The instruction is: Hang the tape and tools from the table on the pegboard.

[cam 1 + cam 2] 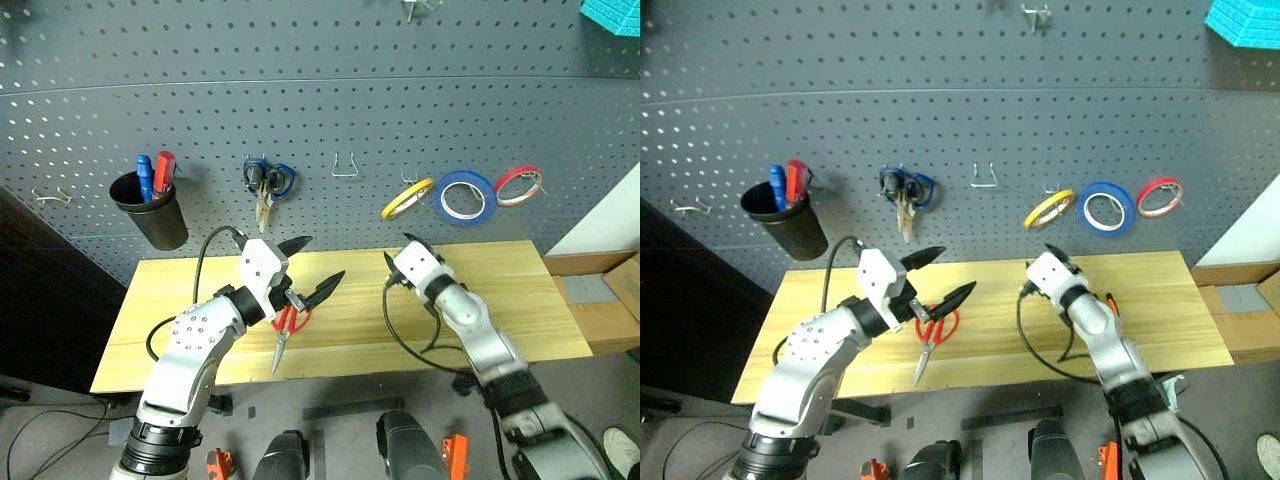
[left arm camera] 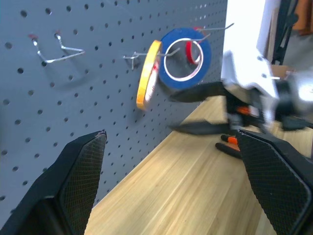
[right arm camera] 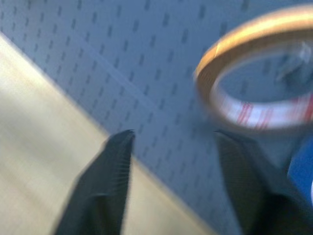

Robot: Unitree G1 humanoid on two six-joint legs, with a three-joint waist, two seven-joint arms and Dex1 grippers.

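Observation:
The yellowish tape [image 1: 407, 198] hangs on a hook of the dark grey pegboard [image 1: 300, 80], just left of a blue roll. My right gripper [image 1: 398, 250] points at the board right below it, open, with nothing between its fingers; in the right wrist view the tape [image 3: 254, 23] hangs just past them. The red-handled scissors [image 1: 288, 322] lie on the wood table [image 1: 520, 300], under my left gripper [image 1: 318, 262], which hovers open and empty above them. An orange-handled tool [image 2: 229, 142] lies on the table beside my right arm, mostly hidden.
A blue roll [image 1: 465, 196] and a red roll [image 1: 519, 185] hang right of the tape. Blue-handled scissors [image 1: 268, 180] hang further left, beside an empty hook [image 1: 345, 165]. A black cup [image 1: 150, 210] holds red and blue screwdrivers.

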